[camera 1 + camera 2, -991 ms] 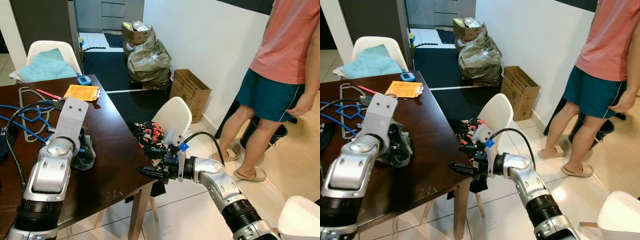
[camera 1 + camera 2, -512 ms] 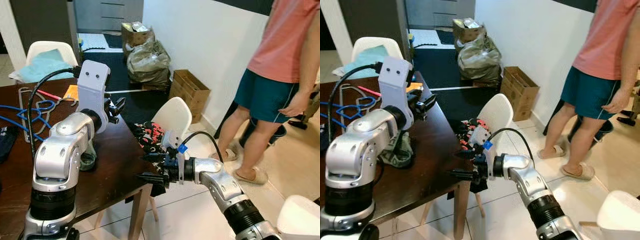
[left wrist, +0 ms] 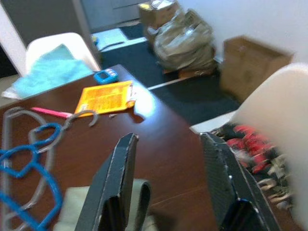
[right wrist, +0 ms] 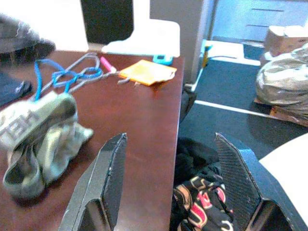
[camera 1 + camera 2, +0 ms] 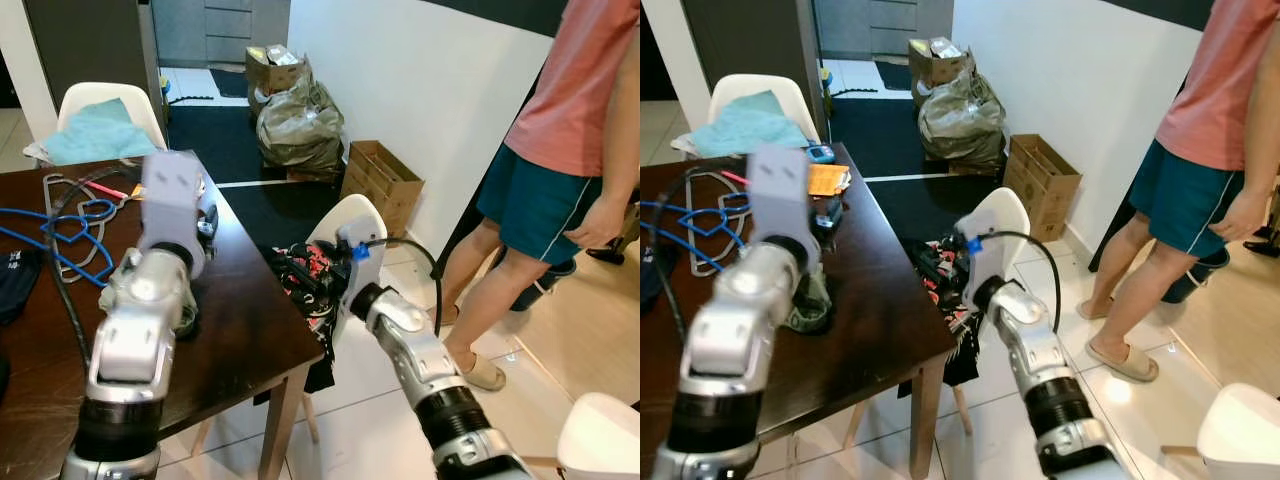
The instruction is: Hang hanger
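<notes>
Two thin hangers, blue [image 5: 62, 222] & grey [image 5: 60, 187], flat on table [image 5: 250, 330]; both pincers [image 3: 168, 159] [image 4: 173, 168] wide, empty.

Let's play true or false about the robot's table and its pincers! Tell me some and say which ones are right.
1. Blue hangers lie on the brown table. True.
2. The left pincer squeezes a hanger. False: it is open, holding nothing.
3. An orange paper lies on the table. True.
4. The right pincer is shut. False: its fingers stand wide apart.
5. The cardboard box sits on the table. False: it stands on the floor by the wall.
</notes>
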You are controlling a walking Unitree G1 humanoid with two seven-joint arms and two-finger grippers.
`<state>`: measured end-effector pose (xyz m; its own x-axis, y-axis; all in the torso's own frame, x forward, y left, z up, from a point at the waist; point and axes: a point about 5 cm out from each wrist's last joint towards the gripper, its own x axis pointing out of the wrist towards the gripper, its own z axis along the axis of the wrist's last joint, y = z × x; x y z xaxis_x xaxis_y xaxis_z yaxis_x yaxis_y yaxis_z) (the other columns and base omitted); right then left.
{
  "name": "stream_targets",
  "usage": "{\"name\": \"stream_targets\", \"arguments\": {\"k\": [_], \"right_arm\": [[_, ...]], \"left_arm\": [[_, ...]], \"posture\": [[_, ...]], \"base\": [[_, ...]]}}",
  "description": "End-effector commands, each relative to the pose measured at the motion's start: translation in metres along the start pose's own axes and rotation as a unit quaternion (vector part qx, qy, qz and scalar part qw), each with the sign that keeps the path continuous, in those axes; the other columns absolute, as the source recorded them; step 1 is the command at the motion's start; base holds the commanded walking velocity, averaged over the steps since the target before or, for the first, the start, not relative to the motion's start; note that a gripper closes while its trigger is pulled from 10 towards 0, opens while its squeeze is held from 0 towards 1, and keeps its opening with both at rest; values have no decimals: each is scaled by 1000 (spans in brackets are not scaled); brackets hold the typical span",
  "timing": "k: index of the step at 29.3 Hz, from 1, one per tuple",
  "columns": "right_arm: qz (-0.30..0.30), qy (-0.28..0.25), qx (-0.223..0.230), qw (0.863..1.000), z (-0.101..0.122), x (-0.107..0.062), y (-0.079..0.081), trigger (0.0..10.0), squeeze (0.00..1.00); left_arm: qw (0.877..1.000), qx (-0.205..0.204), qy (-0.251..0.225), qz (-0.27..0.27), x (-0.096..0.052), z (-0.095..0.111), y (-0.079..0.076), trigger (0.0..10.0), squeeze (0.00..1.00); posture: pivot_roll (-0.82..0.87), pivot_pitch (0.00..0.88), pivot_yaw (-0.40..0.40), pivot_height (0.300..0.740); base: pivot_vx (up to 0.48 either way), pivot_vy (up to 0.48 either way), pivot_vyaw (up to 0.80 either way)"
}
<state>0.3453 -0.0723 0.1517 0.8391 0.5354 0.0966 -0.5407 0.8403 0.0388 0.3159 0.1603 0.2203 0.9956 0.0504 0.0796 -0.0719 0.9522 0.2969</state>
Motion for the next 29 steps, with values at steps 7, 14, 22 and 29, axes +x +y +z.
{"name": "stream_targets", "arguments": {"k": [7,14,22,29], "right_arm": [[-92,-22,21,995,0,-10,-23,10000,0],[-129,-27,14,991,-1,-16,-40,10000,0],[-124,-27,17,992,2,-9,-36,10000,0],[-121,-12,21,992,-4,-10,-33,10000,0]], "left_arm": [[1000,18,12,-5,-3,-14,-4,10000,0],[1000,-4,17,-6,-3,-23,-4,10000,0],[1000,-19,13,-1,-2,-24,-5,10000,0],[999,-30,13,1,-2,-23,-5,10000,0]], "posture": [[65,0,-106,740],[72,0,-113,740],[54,0,-102,740],[61,0,-101,740]], "base": [[0,0,0],[0,0,0],[-108,0,0],[-301,0,0]]}}
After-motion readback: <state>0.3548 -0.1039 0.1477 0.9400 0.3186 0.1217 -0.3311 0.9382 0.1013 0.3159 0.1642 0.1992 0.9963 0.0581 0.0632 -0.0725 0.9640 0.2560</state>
